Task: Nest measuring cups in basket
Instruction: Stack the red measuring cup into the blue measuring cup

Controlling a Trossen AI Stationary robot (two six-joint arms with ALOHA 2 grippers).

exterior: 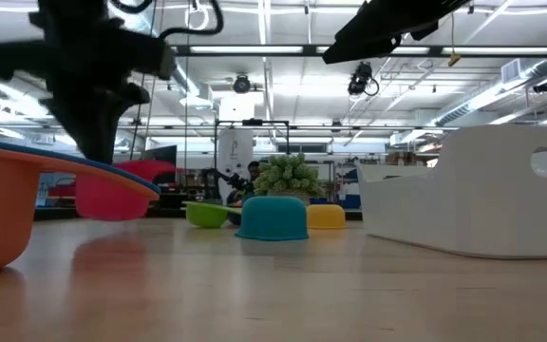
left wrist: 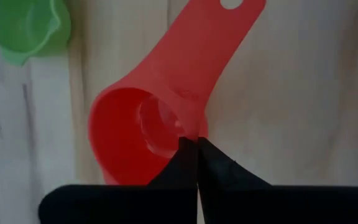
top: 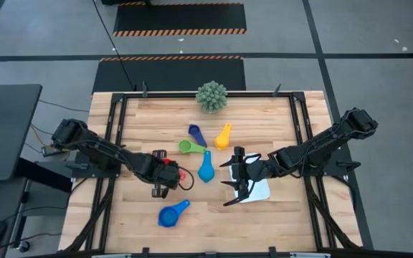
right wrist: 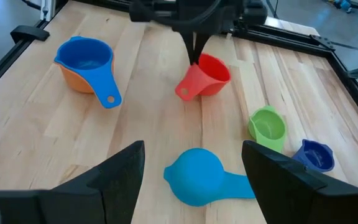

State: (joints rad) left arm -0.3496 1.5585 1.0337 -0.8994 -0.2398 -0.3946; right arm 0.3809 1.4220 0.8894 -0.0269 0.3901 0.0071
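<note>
high view: the left gripper (top: 160,192) sits mid-worktop over the red cup (top: 169,163), nearer it than the right gripper (top: 236,180), which hovers partly open over the white basket (top: 262,192).

left wrist view: its fingers (left wrist: 185,163) are pinched together on the red cup's rim, handle running away from them.

right wrist view: the red cup (right wrist: 202,76) hangs tilted; the basket is out of view.

low view: the basket (exterior: 482,195) holds no visible cup.

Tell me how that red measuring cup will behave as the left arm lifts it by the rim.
The red measuring cup, pinched at its rim by the left gripper, looks like stiff, light plastic. Held off-centre, it may tilt handle-down. The smooth wall could slip between the fingers.
</note>
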